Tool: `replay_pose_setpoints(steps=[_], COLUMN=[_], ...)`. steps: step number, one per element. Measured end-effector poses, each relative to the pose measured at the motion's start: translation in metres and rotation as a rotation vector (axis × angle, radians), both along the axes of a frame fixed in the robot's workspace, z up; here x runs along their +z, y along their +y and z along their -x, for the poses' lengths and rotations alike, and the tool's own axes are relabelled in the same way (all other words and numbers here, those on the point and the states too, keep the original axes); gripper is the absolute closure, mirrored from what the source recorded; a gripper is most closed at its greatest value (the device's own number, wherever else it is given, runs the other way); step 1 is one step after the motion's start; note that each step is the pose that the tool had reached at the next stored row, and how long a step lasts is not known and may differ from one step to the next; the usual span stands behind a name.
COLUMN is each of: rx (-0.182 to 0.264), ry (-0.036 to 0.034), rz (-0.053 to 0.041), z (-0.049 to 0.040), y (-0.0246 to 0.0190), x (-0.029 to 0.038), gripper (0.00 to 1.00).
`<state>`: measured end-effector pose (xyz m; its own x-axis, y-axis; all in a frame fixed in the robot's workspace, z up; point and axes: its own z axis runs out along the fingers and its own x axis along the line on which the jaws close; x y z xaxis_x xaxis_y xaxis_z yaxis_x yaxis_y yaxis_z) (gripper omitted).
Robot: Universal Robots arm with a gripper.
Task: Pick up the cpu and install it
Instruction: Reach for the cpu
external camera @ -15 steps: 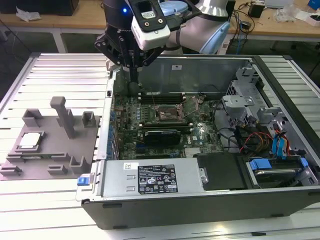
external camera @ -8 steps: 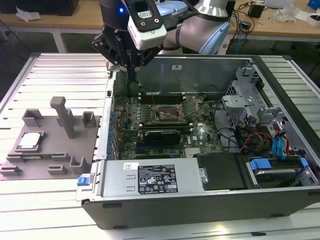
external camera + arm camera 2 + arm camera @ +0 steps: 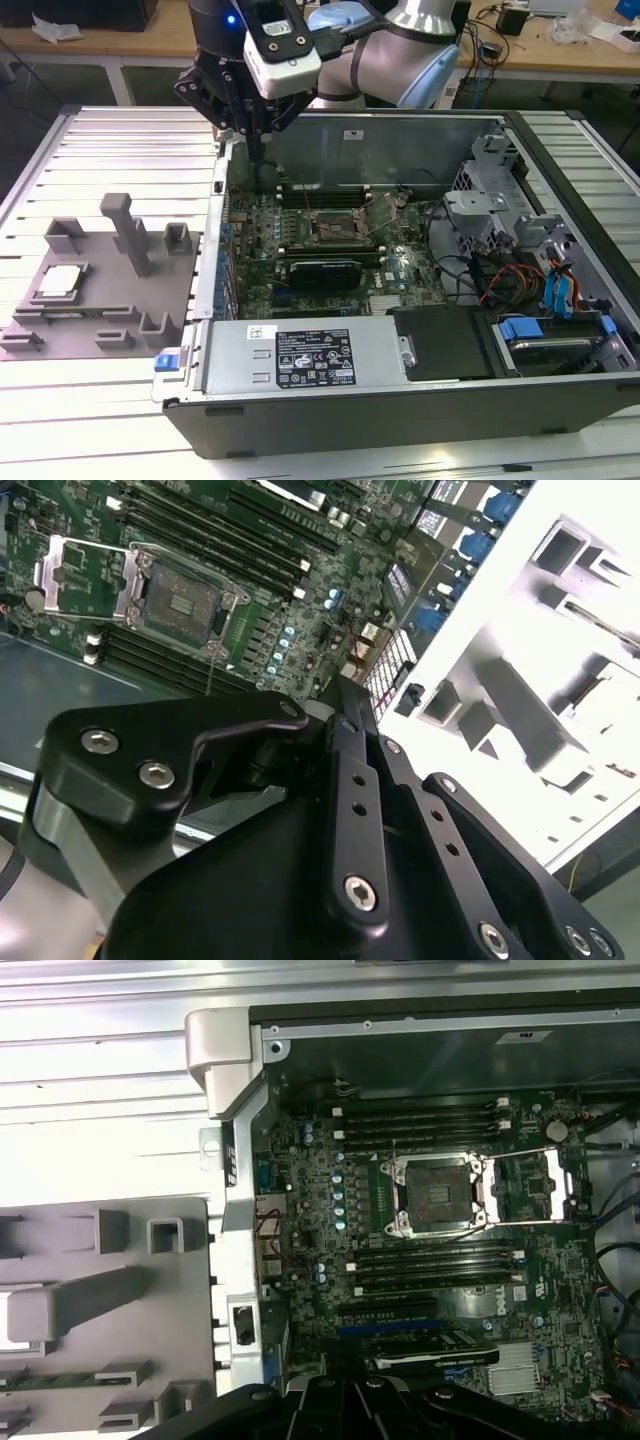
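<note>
The cpu, a small pale square chip, lies in a recess at the left end of the grey fixture plate in the exterior view. My gripper hangs shut and empty over the back left corner of the open computer case, well away from the chip. In both wrist views the black fingers come together at a narrow tip. The dark cpu socket on the motherboard is uncovered, its metal frame swung open beside it.
A tall post and low blocks stand on the fixture plate. Inside the case are memory slots, a graphics card, the labelled silver box, a metal drive cage and blue-tabbed cables.
</note>
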<state>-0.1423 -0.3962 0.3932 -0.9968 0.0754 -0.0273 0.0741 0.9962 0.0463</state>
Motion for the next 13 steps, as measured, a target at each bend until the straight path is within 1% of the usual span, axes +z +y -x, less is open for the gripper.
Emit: replay_pose_setpoints(steps=[3,5,9,13], rx=[0.000,0.000,0.000,0.000], ry=[-0.0024,-0.0030,-0.0050,-0.0064], rz=[0.0002,0.0000,0.0000,0.0001], z=[0.0077,0.0101,0.0205,0.0276], y=[0.0014,0.0021,0.0054,0.0073], x=[0.0001,0.0000,0.0000,0.0000], gripper=[0.89,0.89,0.89,0.89])
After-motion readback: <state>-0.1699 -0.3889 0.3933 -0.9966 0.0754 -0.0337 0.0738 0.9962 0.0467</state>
